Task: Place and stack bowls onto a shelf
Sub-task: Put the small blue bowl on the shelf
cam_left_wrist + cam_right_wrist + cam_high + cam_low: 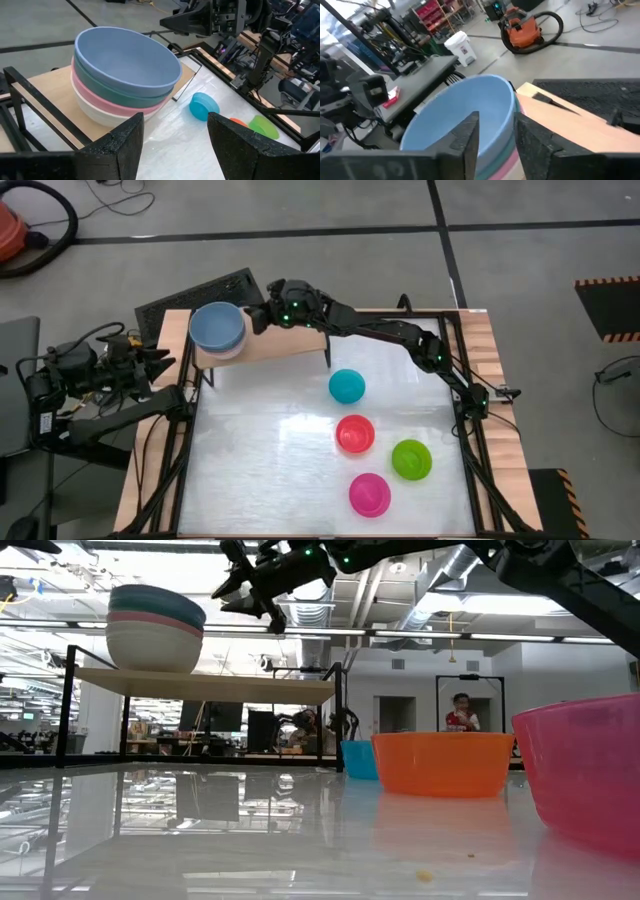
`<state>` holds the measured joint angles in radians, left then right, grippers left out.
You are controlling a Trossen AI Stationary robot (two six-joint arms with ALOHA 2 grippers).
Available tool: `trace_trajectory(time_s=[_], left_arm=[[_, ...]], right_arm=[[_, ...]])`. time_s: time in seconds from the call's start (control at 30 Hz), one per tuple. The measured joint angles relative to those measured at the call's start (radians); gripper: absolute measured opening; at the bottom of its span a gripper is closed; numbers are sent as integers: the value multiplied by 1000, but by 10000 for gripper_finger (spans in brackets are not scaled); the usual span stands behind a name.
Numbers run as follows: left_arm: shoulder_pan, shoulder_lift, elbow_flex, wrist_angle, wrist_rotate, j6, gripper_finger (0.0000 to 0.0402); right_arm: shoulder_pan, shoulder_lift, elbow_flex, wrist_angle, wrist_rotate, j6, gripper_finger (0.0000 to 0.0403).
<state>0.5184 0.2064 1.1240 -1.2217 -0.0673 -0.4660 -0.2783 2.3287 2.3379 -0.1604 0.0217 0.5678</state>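
Note:
Four larger bowls stand nested on the shelf's point(290, 343) left end: light blue point(217, 326) on top, then dark green, pale pink and white, the white one's base on the board point(155, 628) point(125, 75). My right gripper point(256, 316) point(243, 588) hovers open just right of the stack's rim, its fingers close to the blue rim point(512, 107) without touching it. My left gripper point(175, 145) waits open at the table's left edge, facing the stack. The cyan point(347, 386), red point(355, 434), lime green point(411, 459) and magenta point(369, 494) small bowls sit on the tabletop.
The shelf's thin black legs point(328, 352) stand at the table's far side. A dark ribbed mat point(195, 292) lies behind the shelf. Wooden rails point(495, 370) line the table's sides. White tabletop point(260, 470) lies bare left of the small bowls. A person point(461, 712) shows far off in the room.

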Motion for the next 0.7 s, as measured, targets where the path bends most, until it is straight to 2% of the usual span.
trace_trajectory(time_s=[0.13, 0.27, 0.4, 0.53, 0.7], left_arm=[[0, 0, 0, 0, 3, -6, 204], [0, 0, 0, 0, 6, -6, 204], [0, 0, 0, 0, 3, -6, 204], [0, 0, 0, 0, -10, -6, 204], [0, 0, 0, 17, 23, -22, 204]], right_arm=[[0, -15, -1, 110, -54, 0, 150], [13, -26, 3, 178, -56, 5, 118], [26, -18, -8, 142, -71, 4, 80], [47, -18, -30, 110, -59, -24, 62], [66, -35, -9, 63, -182, -21, 59]])
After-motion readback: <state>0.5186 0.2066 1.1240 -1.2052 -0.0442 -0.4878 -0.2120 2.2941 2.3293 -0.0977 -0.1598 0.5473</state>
